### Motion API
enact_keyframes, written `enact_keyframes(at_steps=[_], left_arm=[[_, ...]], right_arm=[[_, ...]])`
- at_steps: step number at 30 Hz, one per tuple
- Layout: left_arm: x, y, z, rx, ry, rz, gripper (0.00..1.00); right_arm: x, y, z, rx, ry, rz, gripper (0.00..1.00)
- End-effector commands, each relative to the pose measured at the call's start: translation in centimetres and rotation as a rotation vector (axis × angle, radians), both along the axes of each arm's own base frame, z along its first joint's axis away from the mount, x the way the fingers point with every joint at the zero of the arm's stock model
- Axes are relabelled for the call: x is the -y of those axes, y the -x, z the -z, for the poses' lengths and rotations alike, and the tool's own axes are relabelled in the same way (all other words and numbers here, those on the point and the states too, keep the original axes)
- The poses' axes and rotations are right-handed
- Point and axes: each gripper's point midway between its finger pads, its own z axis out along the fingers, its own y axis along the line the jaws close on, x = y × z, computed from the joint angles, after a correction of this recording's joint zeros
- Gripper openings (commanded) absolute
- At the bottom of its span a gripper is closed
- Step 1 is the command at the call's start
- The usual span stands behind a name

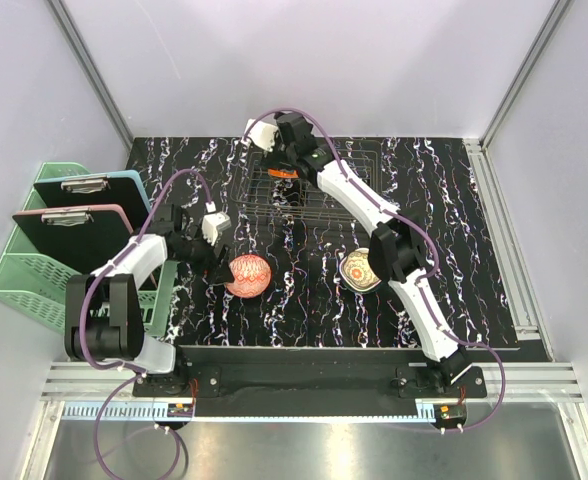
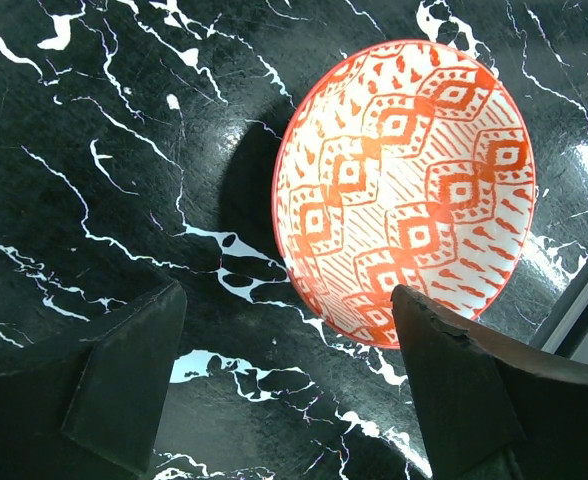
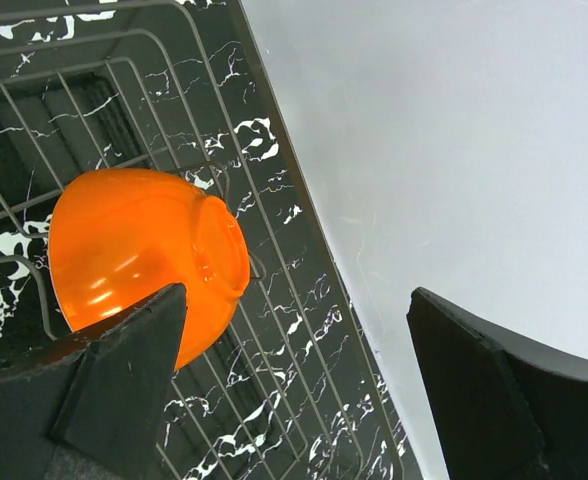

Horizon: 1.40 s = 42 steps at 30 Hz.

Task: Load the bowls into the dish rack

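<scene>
1 orange bowl (image 3: 134,255) lies tipped in the dish rack (image 1: 264,200).

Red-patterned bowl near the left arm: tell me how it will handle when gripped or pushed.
The red-patterned bowl looks glazed and rigid: probably no flex, but its thin rim could slip. On the glossy marbled mat it may slide or rock if pushed.
</scene>
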Motion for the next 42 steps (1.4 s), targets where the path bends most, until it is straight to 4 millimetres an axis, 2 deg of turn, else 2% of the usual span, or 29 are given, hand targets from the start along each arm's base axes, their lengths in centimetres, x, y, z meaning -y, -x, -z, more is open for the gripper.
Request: enact_keyframes(at_steps=[1,3,4,6,7,9,10,11,13,14,16,17,19,20,24,27,29,30,31,32,33,34,35,36,37,38,39,41,42], left_arm=[[0.6,-0.3,0.3,0.015,0.027,0.032,0.86],[0.6,-0.4,0.5,0.007,0.031,0.034,0.86],[0.7,-0.4,0.7,0.000,0.033,0.037,0.84],[0.8,-0.5,0.7,0.000,0.038,0.041,0.80],[0.9,-0.5,0.8,-0.007,0.043,0.042,0.73],[0.9,-0.6,0.8,-0.007,0.042,0.042,0.66],[0.9,-0.7,0.8,-0.008,0.041,0.040,0.55],[0.9,-0.7,0.9,-0.011,0.041,0.040,0.51],[1.6,-0.5,1.0,-0.016,0.037,0.067,0.42],[1.7,-0.4,1.1,-0.016,0.035,0.071,0.35],[2.0,-0.3,1.3,-0.022,0.033,0.082,0.31],[2.0,-0.3,1.2,-0.025,0.033,0.083,0.23],[2.4,-0.2,1.2,-0.028,0.037,0.090,0.13],[2.5,-0.2,1.1,-0.029,0.040,0.088,0.00],[2.8,-0.4,0.0,-0.011,0.060,0.081,0.00],[3.1,-0.8,-2.4,0.050,0.080,0.064,0.00],[3.2,-1.6,-5.2,0.128,0.092,0.045,0.00],[3.2,-2.0,-6.5,0.163,0.098,0.038,0.00],[3.3,-2.5,-8.8,0.229,0.106,0.033,0.00],[3.4,-2.8,-10.1,0.254,0.117,0.017,0.00],[3.4,-3.2,-11.5,0.296,0.124,0.010,0.00],[3.6,-3.6,-13.9,0.352,0.142,-0.005,0.00],[3.6,-4.1,-15.3,0.401,0.150,-0.013,0.00],[3.7,-4.4,-16.5,0.434,0.158,-0.018,0.00],[3.6,-4.9,-18.1,0.469,0.166,-0.041,0.00],[3.6,-5.4,-19.1,0.509,0.171,-0.049,0.00],[3.6,-5.9,-20.1,0.537,0.177,-0.055,0.00],[3.7,-6.7,-21.4,0.573,0.195,-0.081,0.00],[3.8,-7.2,-21.7,0.579,0.198,-0.089,0.00]], right_arm=[[0.5,0.4,-4.9,0.058,-0.103,0.031,1.00],[0.9,1.3,-6.3,0.049,-0.133,0.030,1.00],[1.1,1.7,-5.1,0.016,-0.125,0.032,1.00],[1.5,2.4,-5.4,-0.013,-0.158,0.038,1.00],[1.9,2.8,-4.1,-0.047,-0.153,0.048,1.00],[2.4,3.5,-4.3,-0.073,-0.184,0.062,1.00],[2.8,3.9,-3.1,-0.103,-0.184,0.075,1.00],[3.1,4.3,-3.8,-0.103,-0.199,0.079,1.00],[3.5,4.9,-3.1,-0.137,-0.218,0.091,1.00],[3.6,5.4,-3.8,-0.135,-0.227,0.087,1.00],[4.0,6.0,-3.3,-0.156,-0.228,0.091,1.00],[4.1,6.3,-3.9,-0.151,-0.234,0.089,1.00],[4.6,6.6,-3.6,-0.159,-0.224,0.092,1.00],[4.7,6.9,-4.1,-0.153,-0.225,0.089,1.00],[5.2,7.4,-4.4,-0.161,-0.230,0.079,1.00],[5.3,8.1,-4.9,-0.191,-0.263,0.063,1.00],[5.6,9.1,-5.5,-0.248,-0.321,0.068,1.00],[4.8,10.0,-6.0,-0.302,-0.372,0.016,1.00],[5.7,10.5,-5.8,-0.379,-0.436,0.040,1.00],[5.9,11.3,-6.8,-0.415,-0.487,0.026,1.00],[5.1,12.7,-7.0,-0.497,-0.545,-0.041,1.00],[6.2,13.0,-7.1,-0.563,-0.613,-0.013,1.00],[6.4,13.8,-8.1,-0.591,-0.654,-0.034,1.00],[6.1,15.1,-7.6,-0.666,-0.685,-0.078,1.00],[6.5,15.5,-7.7,-0.701,-0.718,-0.076,1.00],[6.6,16.3,-8.4,-0.717,-0.738,-0.096,1.00],[6.3,17.6,-8.1,-0.773,-0.753,-0.137,1.00],[6.0,19.4,-8.8,-0.835,-0.783,-0.201,1.00],[5.8,20.2,-8.5,-0.873,-0.792,-0.214,1.00]])
